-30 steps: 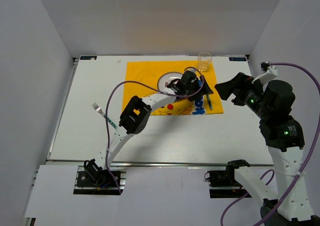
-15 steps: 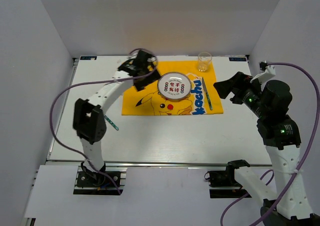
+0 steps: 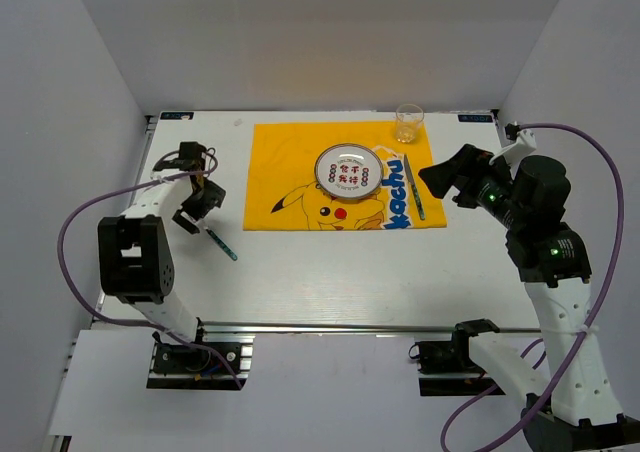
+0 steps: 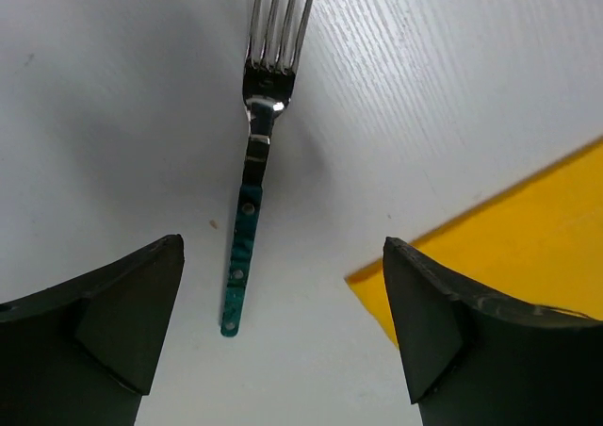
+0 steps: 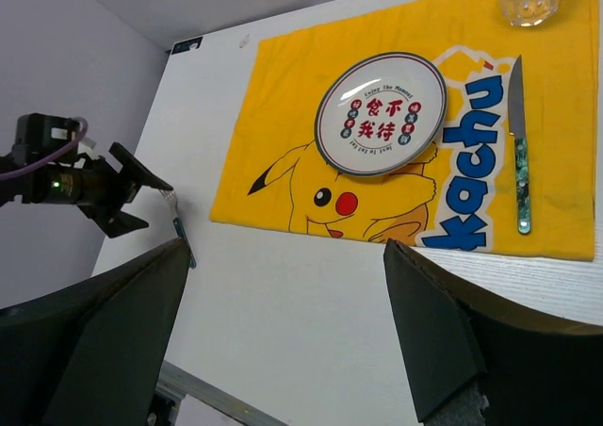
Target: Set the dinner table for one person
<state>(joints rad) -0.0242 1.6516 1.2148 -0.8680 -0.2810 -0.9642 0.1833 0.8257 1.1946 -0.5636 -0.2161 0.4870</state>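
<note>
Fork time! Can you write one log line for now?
fork: on table, beside mat | left gripper: open above fork | right gripper: open, empty | plate, knife: on mat

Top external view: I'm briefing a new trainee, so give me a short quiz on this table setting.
1. True or false: the fork lies on the placemat.
2. What lies on the placemat just right of the plate? A) a spoon B) a knife C) chopsticks
3. Fill in: the left gripper hovers over the fork with its jaws ____.

Key: 1 false, it lies on the bare dinner table, left of the placemat; 2 B; 3 open.
</note>
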